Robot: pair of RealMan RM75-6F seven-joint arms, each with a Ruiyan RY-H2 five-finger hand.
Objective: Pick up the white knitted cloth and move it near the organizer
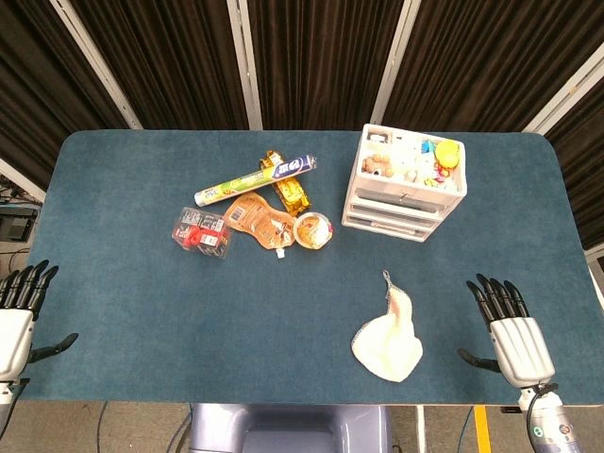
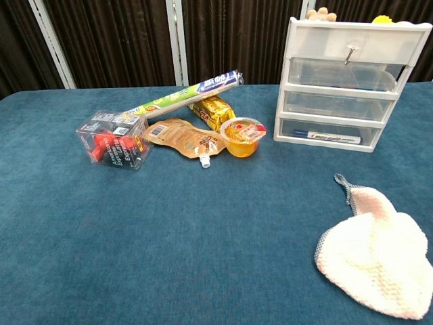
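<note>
The white knitted cloth (image 1: 391,340) (image 2: 376,254) lies crumpled on the blue table near the front edge, right of centre, with a small loop at its far tip. The white drawer organizer (image 1: 405,183) (image 2: 345,88) stands at the back right, its top tray full of small items. My right hand (image 1: 508,326) hovers open above the table to the right of the cloth, apart from it. At the front left corner my left hand (image 1: 21,316) hovers open, far from the cloth. The chest view shows neither hand.
A cluster left of the organizer holds a long foil roll (image 1: 255,180), a yellow snack pack (image 1: 289,189), an orange spouted pouch (image 1: 257,219), a jelly cup (image 1: 312,230) and a clear box of red items (image 1: 201,232). The blue table mat (image 1: 142,311) reaches under the hands.
</note>
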